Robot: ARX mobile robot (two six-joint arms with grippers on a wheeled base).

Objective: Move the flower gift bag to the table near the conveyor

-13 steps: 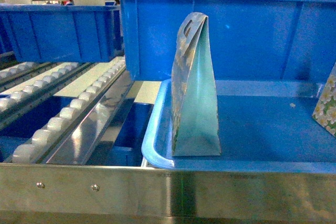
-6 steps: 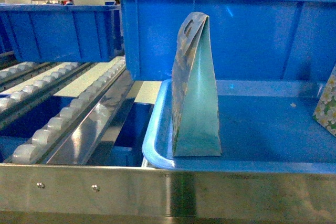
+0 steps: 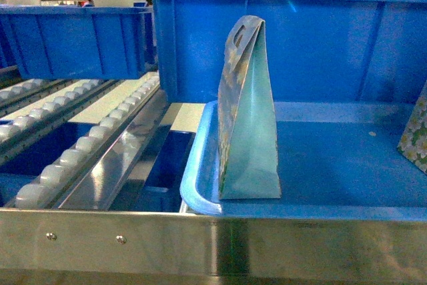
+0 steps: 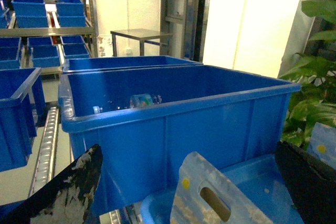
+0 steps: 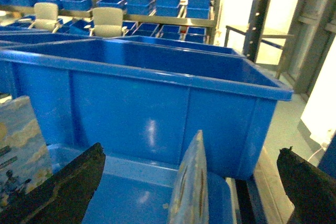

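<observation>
In the left wrist view the left gripper [image 4: 189, 182] has its jaws wide apart, one scuffed dark finger [image 4: 68, 192] low on the left and the other at the right edge, with the top of the tall paper flower gift bag with pale-teal sides [image 4: 210, 203] between them, untouched. The right gripper [image 5: 189, 182] likewise stands open around a thin printed paper edge [image 5: 189, 187], probably a second bag. In the head view the gift bag stands upright in the front-left corner of a shallow blue plastic tray [image 3: 333, 165], before a deep blue plastic bin [image 3: 300, 38] and right of the white-roller conveyor [image 3: 73, 145]. It looks light, thin and easily crushed; the doubled top by the die-cut handle hole [image 4: 214, 204] seems the firmest place to pinch.
</observation>
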